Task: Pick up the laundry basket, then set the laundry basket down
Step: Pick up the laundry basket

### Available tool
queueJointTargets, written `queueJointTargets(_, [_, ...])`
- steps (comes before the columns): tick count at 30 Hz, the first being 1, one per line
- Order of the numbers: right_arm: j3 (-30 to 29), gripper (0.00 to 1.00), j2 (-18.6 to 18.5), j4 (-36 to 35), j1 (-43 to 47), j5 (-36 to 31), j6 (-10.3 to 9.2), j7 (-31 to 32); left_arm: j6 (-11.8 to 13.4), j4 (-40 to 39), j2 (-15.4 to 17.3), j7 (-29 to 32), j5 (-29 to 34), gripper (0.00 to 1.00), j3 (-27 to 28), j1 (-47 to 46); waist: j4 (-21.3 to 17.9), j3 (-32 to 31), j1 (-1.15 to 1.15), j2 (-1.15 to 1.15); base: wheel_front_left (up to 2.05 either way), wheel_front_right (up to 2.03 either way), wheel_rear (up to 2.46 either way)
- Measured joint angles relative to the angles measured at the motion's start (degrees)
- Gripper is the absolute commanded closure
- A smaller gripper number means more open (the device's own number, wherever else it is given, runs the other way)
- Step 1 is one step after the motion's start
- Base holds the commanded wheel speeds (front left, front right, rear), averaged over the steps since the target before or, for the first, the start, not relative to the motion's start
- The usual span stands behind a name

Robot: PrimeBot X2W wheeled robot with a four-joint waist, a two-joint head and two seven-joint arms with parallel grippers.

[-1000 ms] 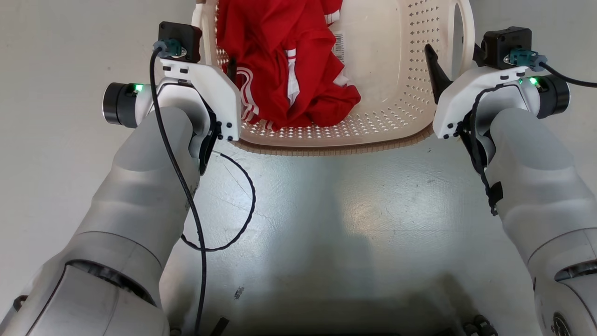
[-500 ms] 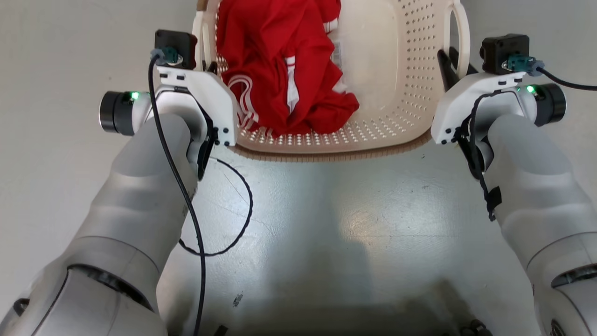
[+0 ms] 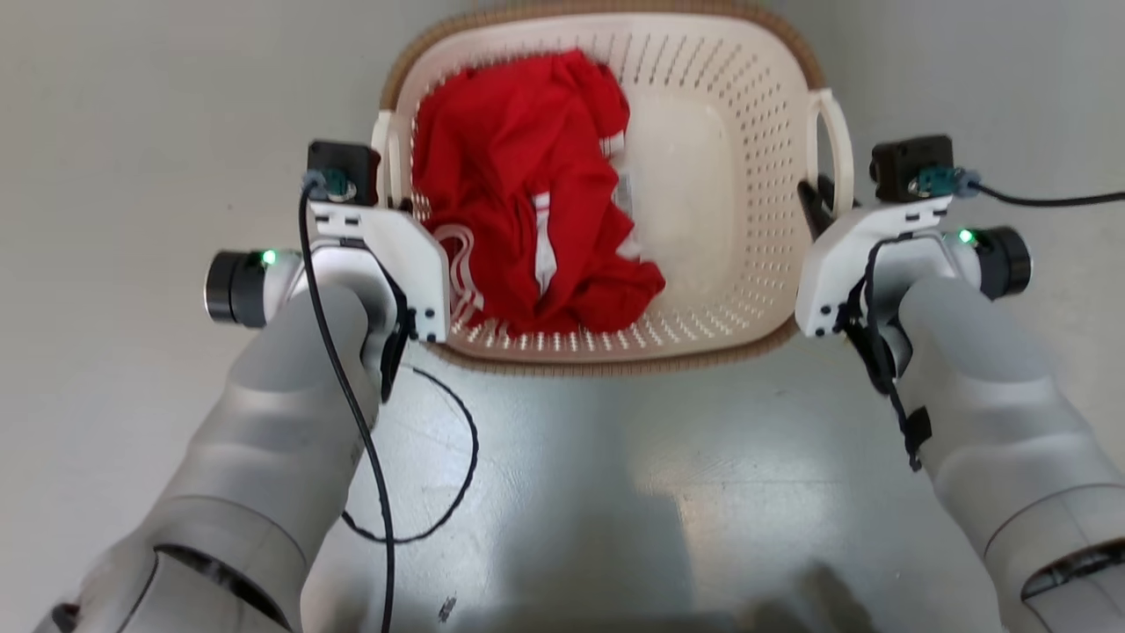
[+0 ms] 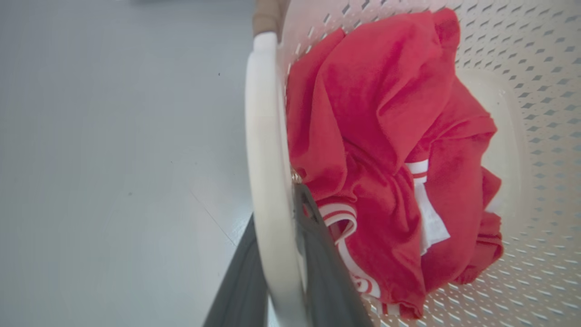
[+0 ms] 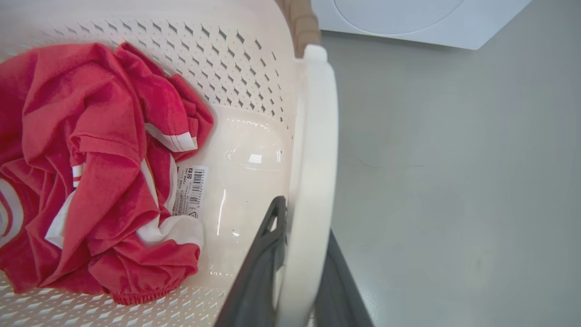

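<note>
The left hand [image 4: 276,213] is clamped on the laundry basket [image 3: 756,220]. Its two dark fingers are drawn in, one on each side of the white left loop handle [image 4: 268,136], which runs up between them. In the head view this hand sits at the basket's 9 o'clock side. A black cable [image 3: 457,492] hangs from its arm over the grey floor [image 3: 615,492].

The basket lies toward 12 o'clock in the head view, between the two hands. Whether it rests on the floor or hangs just clear of it cannot be told. A crumpled red garment [image 3: 518,229] with white stripes fills its 9 o'clock half. A barcode label [image 5: 190,188] lies on the bare bottom beside the garment.

At the basket's 3 o'clock side the right hand [image 5: 303,218] is closed the same way. One finger is inside the right loop handle [image 5: 315,136] and the other outside it. A white appliance [image 5: 408,18] stands beyond, toward 1 o'clock in the right wrist view.
</note>
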Motion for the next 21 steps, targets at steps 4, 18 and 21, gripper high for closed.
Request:
queueJointTargets(4, [1.6,1.0,0.0,0.3,2.4,1.2,0.0,1.5,0.6,-0.8,0.0,0.3,-1.4,1.0,-1.0,2.9,-0.2,-3.0,0.0,0.0,0.0,0.0,0.0])
queueJointTargets(18, [4.7,1.0,0.0,1.2,9.9,3.2,0.0,6.3,3.6,-5.2,0.4,2.3,-7.9,1.0,-6.7,13.2,-0.9,-15.4,0.0,0.0,0.0,0.0,0.0])
queueJointTargets(21, [5.7,1.0,0.0,0.6,11.8,3.8,-0.01,7.1,3.7,-5.4,0.6,2.5,-9.3,1.0,-7.6,14.8,-1.2,-17.9,0.0,0.0,0.0,0.0,0.0])
